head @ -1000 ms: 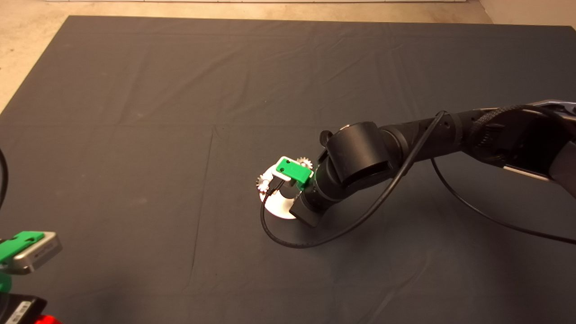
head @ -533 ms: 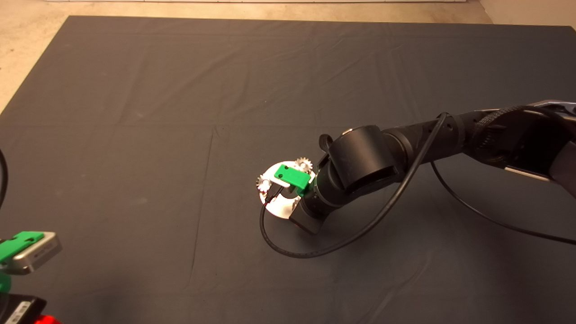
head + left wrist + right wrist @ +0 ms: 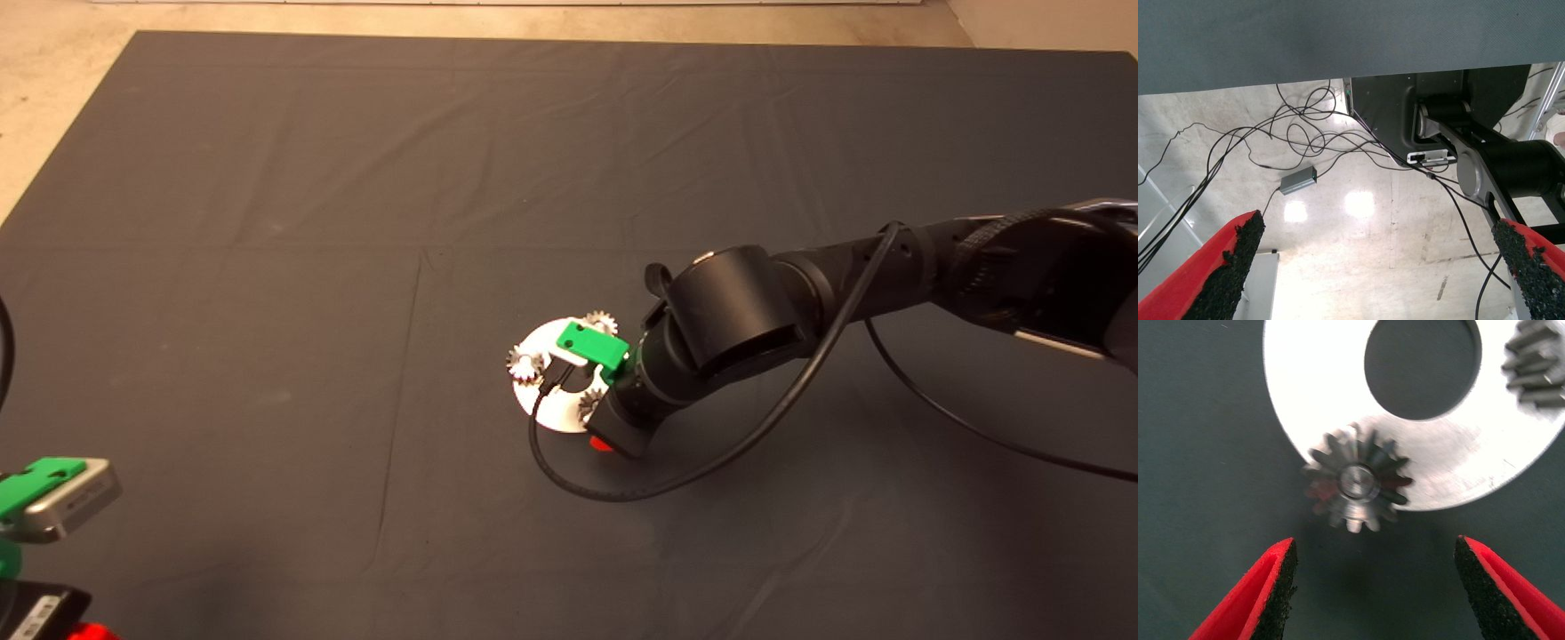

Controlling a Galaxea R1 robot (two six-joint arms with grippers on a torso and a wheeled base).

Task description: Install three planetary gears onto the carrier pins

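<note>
Our left tool (image 3: 53, 498) idles at the counter's eight o'clock corner, spread wide, holding nothing; on the disc (image 3: 553, 411), the planetary gears sit at nine (image 3: 524, 363), one (image 3: 603, 322) and five o'clock (image 3: 1357, 485), each apparently on its pin; our right tool (image 3: 1375, 587), half open and empty, is still just above the five o'clock gear, so all three look installed; bare mat (image 3: 267, 178) surrounds the disc.

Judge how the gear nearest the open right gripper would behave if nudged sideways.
The gear sits on a pin through its bore, so it would probably spin, not slide. Steel teeth suggest it is stiff, and heavy for its size.
</note>
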